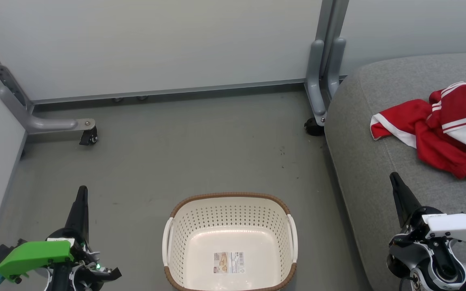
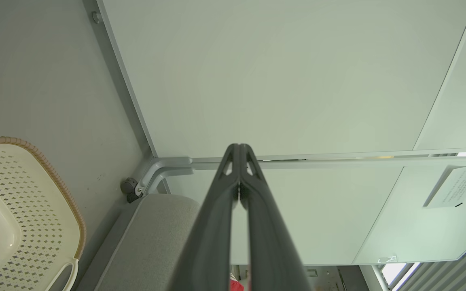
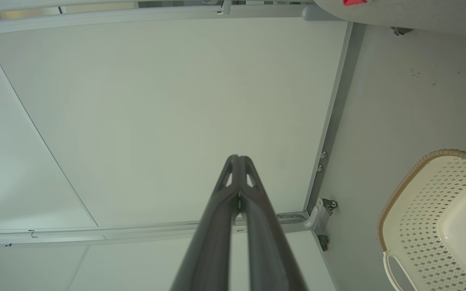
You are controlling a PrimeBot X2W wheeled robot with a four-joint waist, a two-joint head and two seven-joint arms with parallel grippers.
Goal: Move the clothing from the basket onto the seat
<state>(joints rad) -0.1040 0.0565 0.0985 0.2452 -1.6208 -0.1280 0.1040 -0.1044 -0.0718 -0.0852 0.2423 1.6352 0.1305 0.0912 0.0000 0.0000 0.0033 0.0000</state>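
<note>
The red clothing [image 1: 443, 125] with white stripes lies crumpled on the grey seat [image 1: 362, 161] at the right. The cream basket [image 1: 184, 226] with a brown rim stands on the floor at the bottom centre, holding nothing but a label inside. My left gripper [image 1: 81, 190] rests at the lower left, shut with nothing in it, well left of the basket. My right gripper [image 1: 394, 176] is at the lower right over the seat's front part, shut and holding nothing, below the clothing. In the wrist views both pairs of fingers [image 2: 239, 147] [image 3: 238, 158] are pressed together.
Pale partition panels [image 1: 156, 44] close off the back and left, on grey metal feet with castors [image 1: 89, 137] [image 1: 313, 127]. Grey floor [image 1: 200, 145] lies between the panels, the basket and the seat.
</note>
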